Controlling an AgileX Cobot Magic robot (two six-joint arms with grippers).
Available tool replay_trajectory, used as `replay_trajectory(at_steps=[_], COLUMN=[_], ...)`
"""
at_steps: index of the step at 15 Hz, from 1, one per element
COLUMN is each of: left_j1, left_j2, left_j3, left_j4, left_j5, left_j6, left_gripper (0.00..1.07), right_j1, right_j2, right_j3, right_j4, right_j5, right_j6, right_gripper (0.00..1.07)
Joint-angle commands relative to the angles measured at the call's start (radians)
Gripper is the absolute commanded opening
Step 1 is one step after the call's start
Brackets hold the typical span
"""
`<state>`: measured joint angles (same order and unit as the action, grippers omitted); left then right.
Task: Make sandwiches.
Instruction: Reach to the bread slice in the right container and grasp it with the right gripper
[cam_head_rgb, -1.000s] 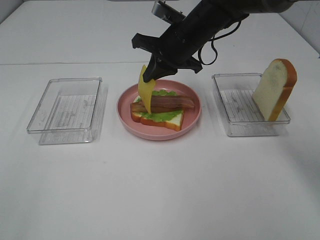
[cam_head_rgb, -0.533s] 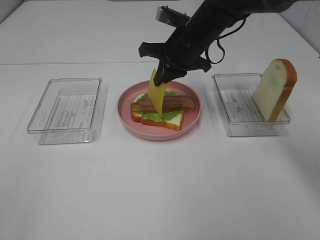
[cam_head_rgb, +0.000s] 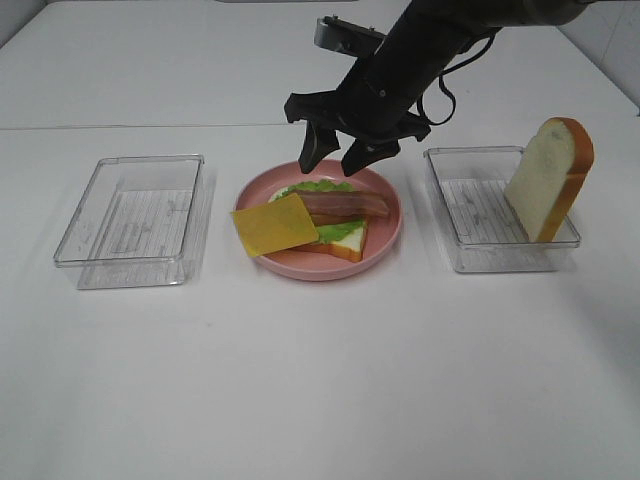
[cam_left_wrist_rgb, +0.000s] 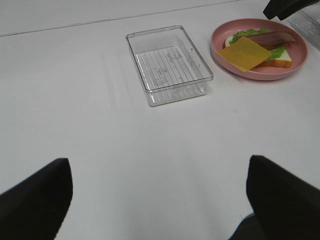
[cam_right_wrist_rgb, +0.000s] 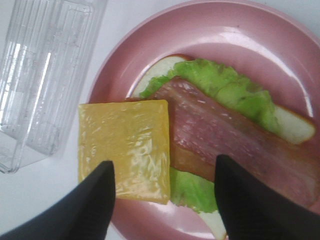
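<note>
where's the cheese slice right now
In the exterior high view, the cheese slice lies on the left part of the pink plate, overlapping the bacon and overhanging the rim.

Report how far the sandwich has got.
Done: on the pink plate lie a bread slice, lettuce and bacon. The cheese square is released but sits off-centre, overhanging the plate's left rim. In hand: nothing; the right gripper hangs open above the plate, and the left gripper is open over bare table. Left: probably centre the cheese, then add the top bread slice leaning in the right tray.
</note>
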<state>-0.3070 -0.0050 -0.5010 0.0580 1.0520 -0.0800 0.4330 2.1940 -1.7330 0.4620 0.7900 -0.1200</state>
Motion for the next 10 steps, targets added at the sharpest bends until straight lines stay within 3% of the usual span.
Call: replay_trajectory(at_steps=[1, 6, 10], left_j1=[0.004, 0.004, 0.004], left_j2=[-0.008, -0.008, -0.008], left_j3=[0.003, 0.003, 0.003], left_j4=[0.000, 0.000, 0.000], left_j5=[-0.005, -0.005, -0.005], left_j6=[-0.001, -0.001, -0.001], left_gripper=[0.89, 0.89, 0.89], right_j1=[0.000, 0.000, -0.040], right_j2=[0.000, -0.047, -0.157], right_j3=[-0.004, -0.005, -0.007], right_j4=[-0.083, -0.124, -0.277], right_j5=[-0.001, -0.001, 0.015], right_j6=[0.048, 0.050, 0.156], right_gripper=[0.61, 0.63, 0.71])
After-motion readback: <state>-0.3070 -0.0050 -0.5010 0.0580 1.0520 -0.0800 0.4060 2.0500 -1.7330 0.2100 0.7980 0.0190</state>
